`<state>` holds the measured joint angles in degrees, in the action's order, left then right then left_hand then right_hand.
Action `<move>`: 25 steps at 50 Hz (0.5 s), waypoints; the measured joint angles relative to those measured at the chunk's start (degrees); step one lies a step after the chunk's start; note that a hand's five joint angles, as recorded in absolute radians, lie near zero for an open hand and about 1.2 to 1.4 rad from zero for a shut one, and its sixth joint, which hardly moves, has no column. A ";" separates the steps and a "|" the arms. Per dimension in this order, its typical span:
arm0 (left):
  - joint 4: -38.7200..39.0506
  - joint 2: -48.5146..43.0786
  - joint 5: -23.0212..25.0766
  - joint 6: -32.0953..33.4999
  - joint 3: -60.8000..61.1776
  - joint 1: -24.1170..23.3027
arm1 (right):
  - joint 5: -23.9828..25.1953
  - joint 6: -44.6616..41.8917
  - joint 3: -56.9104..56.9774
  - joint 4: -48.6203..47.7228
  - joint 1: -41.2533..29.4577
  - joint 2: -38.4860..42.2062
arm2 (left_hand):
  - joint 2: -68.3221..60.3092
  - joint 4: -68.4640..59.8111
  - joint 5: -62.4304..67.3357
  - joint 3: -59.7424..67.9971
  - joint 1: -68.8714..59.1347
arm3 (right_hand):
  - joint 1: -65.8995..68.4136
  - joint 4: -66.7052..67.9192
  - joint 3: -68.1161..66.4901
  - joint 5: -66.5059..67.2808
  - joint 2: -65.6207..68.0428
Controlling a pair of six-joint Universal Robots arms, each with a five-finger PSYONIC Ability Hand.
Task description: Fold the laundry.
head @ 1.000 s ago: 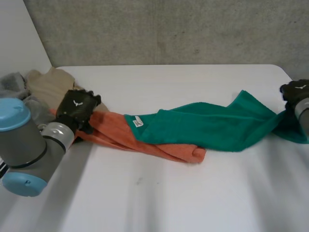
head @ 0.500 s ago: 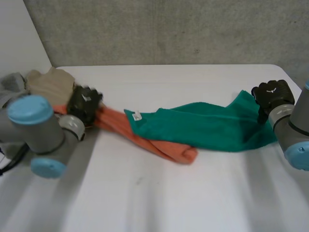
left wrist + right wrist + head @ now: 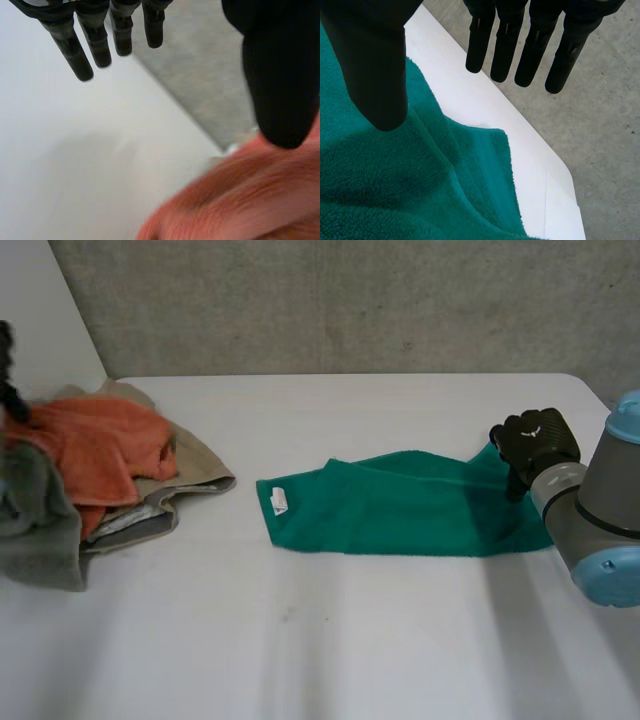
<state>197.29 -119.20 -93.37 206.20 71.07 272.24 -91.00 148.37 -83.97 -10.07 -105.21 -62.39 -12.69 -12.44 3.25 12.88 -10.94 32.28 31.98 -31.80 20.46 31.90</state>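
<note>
Head view, starting at the left: your left hand [image 3: 7,370] is hanging at the table's left edge, just above the crumpled orange terry towel [image 3: 95,445]. That towel is sitting loosely on a heap with a flat beige cloth [image 3: 200,468] and a rumpled grey cloth [image 3: 40,535]. In the left wrist view its fingers [image 3: 75,50] are reaching out straight and well apart from the thumb, gripping nothing. The orange pile is lying right under the thumb tip, and you cannot tell whether it is touching. Any sweep from here is risking a snag that drags the heap off the white table [image 3: 350,640].

Moving to the middle, the long green terry towel [image 3: 400,508] is lying bunched lengthwise, not spread flat, with its small white label [image 3: 280,502] showing at the left end. Folding it as it is lying would be locking in the creases.

At the right end, your right hand [image 3: 535,443] is hovering over the towel's far corner. The right wrist view is showing the fingers [image 3: 507,45] straight and the thumb spread, holding nothing, with ridged green pile under the palm. The danger here is closing on a ridge or on two layers instead of the true corner, which would be making the fold crooked. That corner is also lying near the table's edge, so an outward pull is likely to be tipping it over the side.
</note>
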 measured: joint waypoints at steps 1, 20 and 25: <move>-0.08 0.17 0.95 0.01 0.91 -0.65 | 0.01 0.03 -0.01 0.01 0.03 -0.11 | 0.70 0.85 -0.46 -0.92 0.00 | 0.00 0.00 0.00 0.00 0.00; 4.61 11.02 11.63 -1.92 18.58 -20.33 | 6.72 4.73 4.53 10.13 6.13 -2.36 | 0.98 0.89 -0.46 -0.93 0.00 | -3.50 -3.63 3.09 -3.45 -3.36; 4.26 6.82 14.62 -2.34 19.42 -28.13 | 8.88 4.08 8.13 17.96 10.19 -1.77 | 0.98 0.89 -0.46 -0.93 0.00 | -3.50 -3.63 3.09 -3.58 -3.36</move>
<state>201.56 -112.38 -78.75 203.86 90.49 244.12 -82.12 152.45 -75.85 7.89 -95.02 -64.16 -11.71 -11.55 2.79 11.95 -10.94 28.78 28.35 -28.72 16.87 28.54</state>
